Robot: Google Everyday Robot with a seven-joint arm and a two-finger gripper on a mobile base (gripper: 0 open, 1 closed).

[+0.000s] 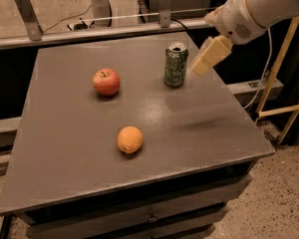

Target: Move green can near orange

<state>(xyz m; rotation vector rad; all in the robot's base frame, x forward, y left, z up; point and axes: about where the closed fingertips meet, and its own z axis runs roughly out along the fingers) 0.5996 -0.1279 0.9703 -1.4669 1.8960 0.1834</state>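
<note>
The green can stands upright on the grey table at the back right, silver top showing. The orange lies near the middle front of the table, well apart from the can. My gripper hangs from the white arm coming in from the upper right. Its pale fingers point down-left and sit just to the right of the can, close beside it but apart from it.
A red apple lies at the back left of the table, left of the can. The table's right edge drops off close to the can. A metal rail runs behind the table; cables and a wooden frame stand at right.
</note>
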